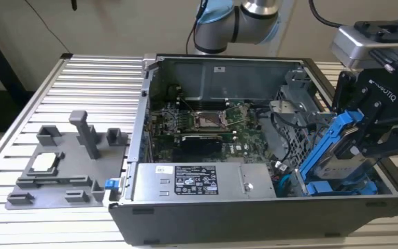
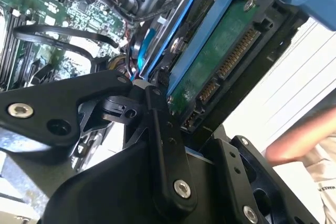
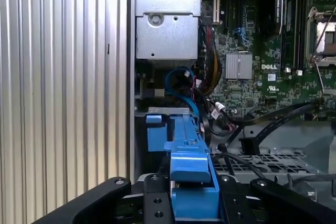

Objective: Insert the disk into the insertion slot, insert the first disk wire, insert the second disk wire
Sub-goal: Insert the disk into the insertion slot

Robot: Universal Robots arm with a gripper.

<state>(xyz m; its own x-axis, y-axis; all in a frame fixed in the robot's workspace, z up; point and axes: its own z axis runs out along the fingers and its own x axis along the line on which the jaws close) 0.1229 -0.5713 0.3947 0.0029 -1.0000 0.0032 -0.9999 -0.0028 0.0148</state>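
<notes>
My gripper (image 1: 366, 148) is shut on the disk (image 1: 337, 155), a silver drive in a bright blue carrier. It hangs tilted over the open computer case's corner at the exterior view's right. Its lower end reaches down toward the insertion slot (image 1: 337, 189), where more blue plastic sits in the grey cage. The second wrist view shows the disk's green circuit board (image 2: 220, 61) and connector between my black fingers (image 2: 163, 145). In the first wrist view the carrier (image 3: 189, 177) is edge-on above the dark bay (image 3: 157, 135). A blue wire (image 3: 181, 77) and black cables (image 3: 262, 124) lie loose beside the bay.
The grey power-supply box (image 1: 199, 181) lies along the case's front wall, with the motherboard (image 1: 206, 122) behind it. A perforated cage wall (image 3: 273, 161) flanks the bay. A grey fixture plate (image 1: 60, 161) sits on the slatted table. A person's arm (image 2: 299, 140) is beside the case.
</notes>
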